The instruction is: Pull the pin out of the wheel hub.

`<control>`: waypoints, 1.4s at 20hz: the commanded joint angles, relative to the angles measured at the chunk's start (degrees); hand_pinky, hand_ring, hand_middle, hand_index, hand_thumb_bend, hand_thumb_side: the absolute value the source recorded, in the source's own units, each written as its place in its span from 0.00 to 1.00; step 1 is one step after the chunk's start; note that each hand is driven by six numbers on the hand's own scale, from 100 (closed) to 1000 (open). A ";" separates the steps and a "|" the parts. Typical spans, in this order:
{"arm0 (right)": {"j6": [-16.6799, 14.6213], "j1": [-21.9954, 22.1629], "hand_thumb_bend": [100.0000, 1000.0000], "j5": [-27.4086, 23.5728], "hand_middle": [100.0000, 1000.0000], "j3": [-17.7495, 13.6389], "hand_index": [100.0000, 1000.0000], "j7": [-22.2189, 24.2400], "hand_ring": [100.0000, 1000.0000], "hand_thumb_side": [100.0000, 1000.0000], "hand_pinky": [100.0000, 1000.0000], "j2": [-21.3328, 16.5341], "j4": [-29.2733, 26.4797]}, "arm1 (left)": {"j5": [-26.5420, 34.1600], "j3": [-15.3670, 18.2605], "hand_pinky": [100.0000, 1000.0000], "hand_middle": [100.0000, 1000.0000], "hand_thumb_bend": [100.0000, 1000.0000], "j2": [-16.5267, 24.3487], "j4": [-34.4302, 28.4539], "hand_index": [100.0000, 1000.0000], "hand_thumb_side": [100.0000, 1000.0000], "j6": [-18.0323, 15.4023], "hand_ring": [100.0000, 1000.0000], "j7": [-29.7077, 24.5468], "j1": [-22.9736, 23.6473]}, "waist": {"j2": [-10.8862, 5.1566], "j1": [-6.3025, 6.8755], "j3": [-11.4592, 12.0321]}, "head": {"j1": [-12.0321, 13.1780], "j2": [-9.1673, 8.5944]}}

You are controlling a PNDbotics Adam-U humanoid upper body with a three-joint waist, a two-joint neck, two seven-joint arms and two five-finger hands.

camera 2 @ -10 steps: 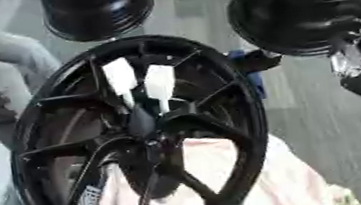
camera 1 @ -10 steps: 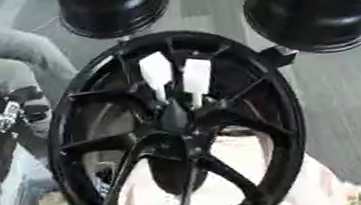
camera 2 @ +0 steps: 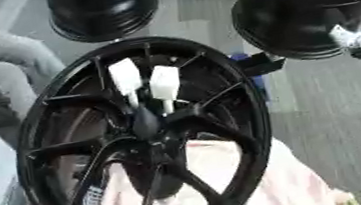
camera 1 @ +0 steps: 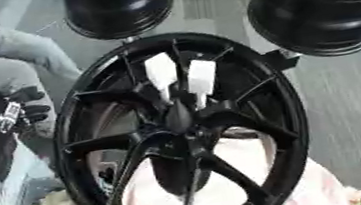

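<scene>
Filling the middle of both views, the black wheel hub (camera 1: 180, 135) stands tilted over a pale pink cloth (camera 1: 231, 188), two white-headed pins (camera 1: 160, 72) (camera 1: 201, 77) stuck side by side just above its centre, both robot hands showing only at the edges.

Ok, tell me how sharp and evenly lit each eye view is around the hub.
Left eye view: soft throughout, the black wheel smeared at its spokes; the two white tabs above the hub are the brightest things and lose their edges. Right eye view: equally soft; the hub centre is a dark blob without detail, and a small bright glint shows at the right edge. The hands can be made out only at the edges.
</scene>
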 commanded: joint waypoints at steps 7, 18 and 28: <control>-0.42 -14.89 0.00 3.86 0.87 12.96 0.97 17.36 0.83 0.00 0.79 -4.88 9.55 | -0.25 -0.80 0.75 0.71 0.02 1.75 -0.63 0.80 0.75 -0.30 0.69 -0.88 -0.46 | -0.59 -0.41 1.06 | -0.72 0.28; -4.77 -21.56 0.00 10.98 0.87 17.63 0.97 23.70 0.83 0.00 0.79 2.43 19.41 | -0.44 -0.91 0.75 0.71 0.02 1.93 -0.60 0.80 0.75 -0.34 0.69 -1.12 -0.53 | -0.07 -0.86 1.70 | -0.79 0.28; -6.37 -23.77 0.00 13.07 0.87 18.14 0.98 24.10 0.83 0.01 0.79 6.37 22.11 | -0.43 -1.07 0.75 0.71 0.02 1.81 -0.52 0.81 0.75 -0.40 0.69 -1.45 -0.55 | -0.11 -0.52 1.66 | -1.22 0.28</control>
